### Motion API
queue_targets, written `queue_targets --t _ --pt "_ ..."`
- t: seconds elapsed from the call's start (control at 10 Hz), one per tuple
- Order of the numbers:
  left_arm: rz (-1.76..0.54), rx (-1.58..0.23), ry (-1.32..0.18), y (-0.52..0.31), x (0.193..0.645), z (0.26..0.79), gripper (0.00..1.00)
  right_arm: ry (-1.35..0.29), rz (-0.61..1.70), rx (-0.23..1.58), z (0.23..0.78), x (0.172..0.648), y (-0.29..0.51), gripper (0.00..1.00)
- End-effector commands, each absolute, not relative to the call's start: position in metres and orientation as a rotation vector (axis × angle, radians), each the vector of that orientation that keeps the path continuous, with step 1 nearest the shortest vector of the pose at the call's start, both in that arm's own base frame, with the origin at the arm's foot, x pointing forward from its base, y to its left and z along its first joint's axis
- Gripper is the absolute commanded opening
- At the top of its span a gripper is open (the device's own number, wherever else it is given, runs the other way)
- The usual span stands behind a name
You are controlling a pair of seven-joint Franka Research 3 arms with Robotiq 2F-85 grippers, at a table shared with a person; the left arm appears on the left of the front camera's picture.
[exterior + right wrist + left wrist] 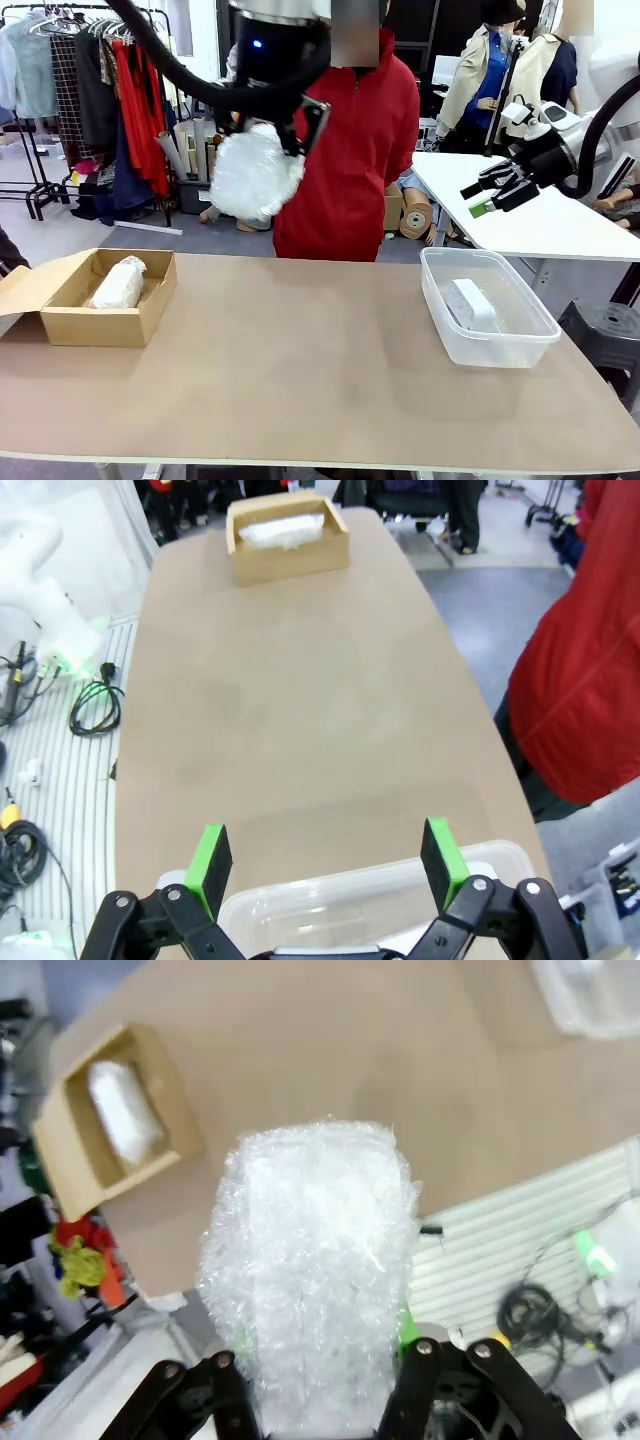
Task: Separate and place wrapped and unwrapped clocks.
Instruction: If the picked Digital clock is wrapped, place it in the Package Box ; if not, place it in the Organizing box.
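— Two bundles are sorted or nearly so, seen from the front: one wrapped clock lies in the cardboard box at the table's left edge, and the left gripper is clenched on a second bubble-wrap bundle, high above the table's far edge, in front of the person in red.
— And the bare clock?
— It lies in the clear tub by the right edge. The right gripper hangs spread and empty, up past the right edge.
— What does the left wrist view add?
— The held bundle stands between the fingers, the open box with its bundle well apart toward the table's corner.
— And the right wrist view?
— Green pads parted, nothing between, the tub's rim just below, the box at the far end.
— So the step?
— I'd judge it the carry of the second wrapped clock. Next calls for swinging over the box, lowering beside the first bundle, then letting go
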State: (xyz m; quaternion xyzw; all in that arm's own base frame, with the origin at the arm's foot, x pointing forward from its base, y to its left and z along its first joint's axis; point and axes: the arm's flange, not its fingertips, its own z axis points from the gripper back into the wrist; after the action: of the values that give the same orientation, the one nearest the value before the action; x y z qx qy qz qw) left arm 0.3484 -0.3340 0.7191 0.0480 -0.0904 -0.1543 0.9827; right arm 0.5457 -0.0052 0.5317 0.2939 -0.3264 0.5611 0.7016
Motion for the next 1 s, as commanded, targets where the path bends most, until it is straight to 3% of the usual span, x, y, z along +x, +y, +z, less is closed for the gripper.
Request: queue_targets --t 0.0,0.5,0.6,0.9 --pt "-0.184 0.15 -0.303 -0.285 0.335 0.697 0.0 -0.731 1.252 0.653 0.534 0.545 -0.004 1.0" --pt "0.045 0.225 -0.452 -0.249 0.341 0.705 0.0 -0.731 1.252 0.653 0.534 0.545 -0.004 1.0" --pt "-0.049 0.225 -0.346 -0.236 0.341 0.702 0.0 -0.731 1.252 0.653 0.534 0.545 -0.004 1.0" --pt "-0.049 0.225 -0.346 -0.236 0.341 0.702 0.0 -0.731 1.252 0.653 0.534 0.545 -0.004 1.0"
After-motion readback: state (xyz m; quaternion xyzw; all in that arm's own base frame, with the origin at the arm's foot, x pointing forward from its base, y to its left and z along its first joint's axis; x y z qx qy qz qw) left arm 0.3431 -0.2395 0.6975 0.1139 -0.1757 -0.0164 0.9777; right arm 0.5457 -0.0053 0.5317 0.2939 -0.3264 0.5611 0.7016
